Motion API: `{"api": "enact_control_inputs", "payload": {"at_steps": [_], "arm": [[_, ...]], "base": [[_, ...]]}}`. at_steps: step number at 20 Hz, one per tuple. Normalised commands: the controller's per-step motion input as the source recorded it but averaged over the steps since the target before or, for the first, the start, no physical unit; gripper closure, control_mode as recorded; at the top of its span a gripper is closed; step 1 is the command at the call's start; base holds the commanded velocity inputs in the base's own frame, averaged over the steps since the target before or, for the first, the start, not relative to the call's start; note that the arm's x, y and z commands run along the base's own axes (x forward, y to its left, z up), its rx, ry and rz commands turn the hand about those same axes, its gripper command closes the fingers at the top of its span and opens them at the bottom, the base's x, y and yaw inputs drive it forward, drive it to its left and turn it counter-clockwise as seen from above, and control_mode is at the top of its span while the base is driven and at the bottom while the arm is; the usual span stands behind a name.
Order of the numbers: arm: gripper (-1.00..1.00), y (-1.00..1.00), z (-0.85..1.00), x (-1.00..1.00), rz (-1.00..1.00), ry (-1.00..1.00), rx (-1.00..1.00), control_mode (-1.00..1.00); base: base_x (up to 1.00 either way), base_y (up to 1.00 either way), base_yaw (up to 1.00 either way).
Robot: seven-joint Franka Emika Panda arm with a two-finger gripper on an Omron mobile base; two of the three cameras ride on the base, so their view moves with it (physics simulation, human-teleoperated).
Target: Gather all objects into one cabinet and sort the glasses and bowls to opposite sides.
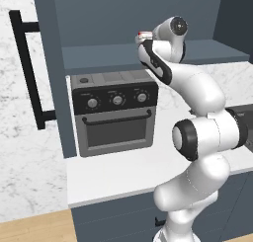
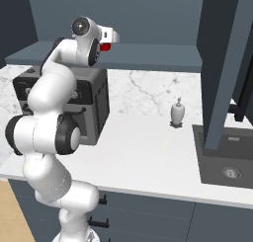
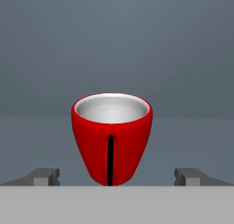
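Observation:
A small bright red cup point(image 3: 112, 136) stands upright on the flat shelf point(image 3: 196, 141) of the dark slate-blue wall cabinet point(image 1: 207, 51), its white inside showing. My gripper point(image 3: 116, 175) is raised to shelf height and faces the cup straight on. Its jaws are open; the two fingertips point(image 3: 45, 176) sit wide on either side of the cup's base and do not touch it. From the right base view, the red cup point(image 2: 105, 47) peeks out just under my hand point(image 2: 111, 37) set back from the shelf's front edge point(image 2: 158, 63). A sliver of the cup point(image 1: 145, 35) shows past the wrist. The black bowl and tan cups are out of view.
A grey toaster oven point(image 1: 116, 112) stands on the white counter point(image 1: 123, 172) below the shelf, under my arm. A white soap dispenser point(image 2: 177, 112) sits by the dark sink point(image 2: 227, 162). An open cabinet door point(image 2: 222, 63) hangs at the right, and a panel with a black handle point(image 1: 27, 68) at the left.

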Motion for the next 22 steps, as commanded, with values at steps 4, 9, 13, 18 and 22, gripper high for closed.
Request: {"api": "enact_control_inputs", "payload": {"at_steps": [4, 9, 13, 18, 22], "arm": [[-1.0, 0.0, 0.0, 0.05, 0.0, 0.02, 0.0, -1.0], [-1.0, 0.0, 0.0, 0.09, 0.0, 0.02, 0.0, -1.0], [-1.0, 0.0, 0.0, 0.08, 0.0, 0.03, 0.0, -1.0], [-1.0, 0.0, 0.0, 0.0, 0.0, 0.0, 0.0, -1.0], [-1.0, 0.0, 0.0, 0.0, 0.0, 0.0, 0.0, -1.0]], "base": [[0.0, 0.0, 0.0], [0.0, 0.0, 0.0], [0.0, 0.0, 0.0], [0.0, 0.0, 0.0], [0.0, 0.0, 0.0]]}}
